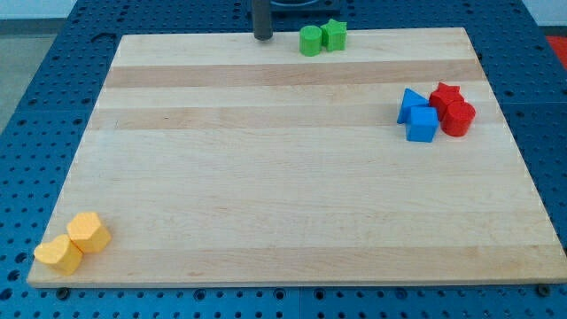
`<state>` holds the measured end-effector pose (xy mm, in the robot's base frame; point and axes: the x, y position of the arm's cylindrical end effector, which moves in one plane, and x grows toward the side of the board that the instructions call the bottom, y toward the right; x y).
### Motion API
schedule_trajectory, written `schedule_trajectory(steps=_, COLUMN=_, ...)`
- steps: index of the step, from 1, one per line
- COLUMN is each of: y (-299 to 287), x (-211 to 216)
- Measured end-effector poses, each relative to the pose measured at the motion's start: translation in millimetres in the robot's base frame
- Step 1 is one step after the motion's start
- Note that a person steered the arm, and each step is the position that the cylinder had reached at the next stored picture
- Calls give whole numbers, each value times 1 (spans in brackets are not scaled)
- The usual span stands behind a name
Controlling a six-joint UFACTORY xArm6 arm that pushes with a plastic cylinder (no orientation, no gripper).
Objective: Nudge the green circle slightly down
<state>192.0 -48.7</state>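
The green circle (310, 41) is a short green cylinder at the view's top edge of the wooden board (283, 204). It touches a green star-like block (335, 35) on its right. My tip (263, 37) is the lower end of a dark rod at the board's top edge, to the left of the green circle and apart from it by about one block width.
A blue triangle (410, 104), a blue cube (423, 125), a red star (446, 95) and a red cylinder (458, 118) cluster at the view's right. Two yellow blocks (89, 232) (59, 255) sit at the bottom left corner. A blue pegboard (53, 80) surrounds the board.
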Motion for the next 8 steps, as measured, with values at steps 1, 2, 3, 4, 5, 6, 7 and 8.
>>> schedule_trajectory(steps=1, y=1, x=0)
schedule_trajectory(steps=2, y=7, x=0)
schedule_trajectory(steps=3, y=16, x=0)
schedule_trajectory(steps=4, y=22, x=1)
schedule_trajectory(steps=5, y=35, x=1)
schedule_trajectory(steps=6, y=42, x=1)
schedule_trajectory(steps=7, y=52, x=1)
schedule_trajectory(steps=8, y=67, x=1)
